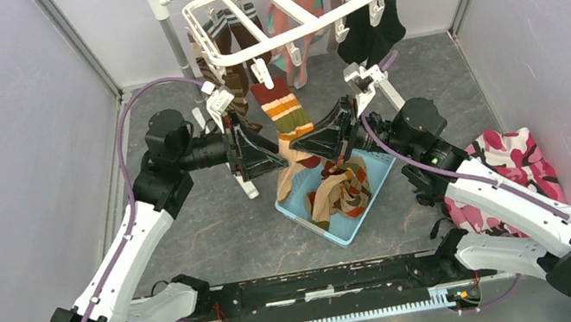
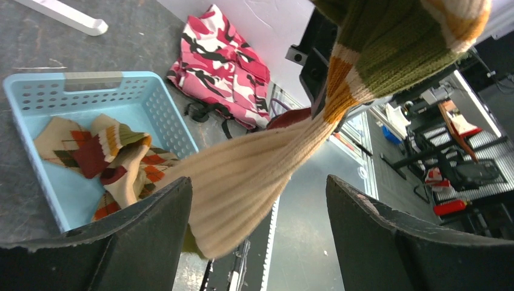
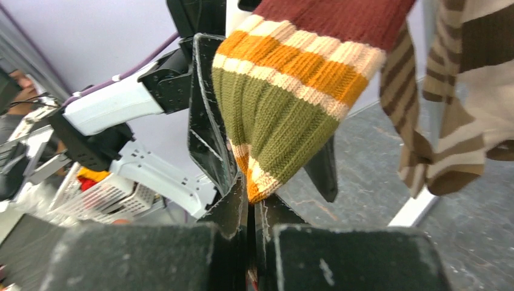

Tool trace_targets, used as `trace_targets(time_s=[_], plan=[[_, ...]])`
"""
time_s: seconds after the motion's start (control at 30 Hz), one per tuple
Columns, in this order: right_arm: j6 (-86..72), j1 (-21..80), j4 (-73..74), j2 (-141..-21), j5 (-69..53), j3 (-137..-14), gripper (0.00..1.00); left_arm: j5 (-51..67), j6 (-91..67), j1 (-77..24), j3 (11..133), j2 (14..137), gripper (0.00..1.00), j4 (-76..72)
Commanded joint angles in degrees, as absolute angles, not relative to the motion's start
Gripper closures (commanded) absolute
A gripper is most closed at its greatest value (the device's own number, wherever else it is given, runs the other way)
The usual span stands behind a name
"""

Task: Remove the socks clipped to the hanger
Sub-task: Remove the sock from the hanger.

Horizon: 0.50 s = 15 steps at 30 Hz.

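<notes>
The striped sock [image 1: 285, 117] hangs from a clip on the near bar of the hanger [image 1: 291, 2]. Below this bar, the right fingers [image 3: 151, 254] are pressed together and pinch the sock at its olive and orange bands. The left fingers [image 2: 139, 236] are spread, 1 on each side of the cream part, without squeezing it. Under the hanger's near side, a blue basket [image 1: 381, 176] stands on the counter with argyle socks [image 1: 345, 195] inside. A black sock [image 1: 369, 29] hangs from the hanger's right side.
</notes>
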<state>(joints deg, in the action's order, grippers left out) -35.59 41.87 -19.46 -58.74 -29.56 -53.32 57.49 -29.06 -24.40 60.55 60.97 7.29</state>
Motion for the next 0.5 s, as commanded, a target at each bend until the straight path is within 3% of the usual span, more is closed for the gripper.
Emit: trace_targets(time_s=[0.0, 0.17, 0.27, 0.33, 0.37, 0.47], plan=[[-42.0, 41.7, -26.4, -60.3, -35.2, -53.5, 1.00, 57.5, -19.1, -25.5, 63.6, 61.0, 0.17, 10.2], [-43.6, 41.7, -27.2, -62.6, -36.7, -54.0, 0.98, 56.5, -12.1, -25.7, 65.8, 61.5, 0.25, 15.0], [-43.7, 41.7, -27.1, -63.4, -36.4, -54.0, 0.92, 56.7, -11.6, -25.8, 65.9, 61.4, 0.43, 15.2], [-43.7, 41.8, -26.6, -63.7, -35.4, -54.3, 0.81, 56.3, -11.2, -25.8, 65.6, 61.0, 0.62, 15.6], [-43.5, 41.7, -26.3, -63.9, -34.8, -54.7, 0.70, 56.2, -11.2, -25.9, 65.4, 60.8, 0.73, 15.6], [-42.6, 41.7, -25.5, -64.4, -31.8, -56.0, 0.46, 56.0, -12.0, -26.3, 64.8, 60.1, 0.90, 15.8]])
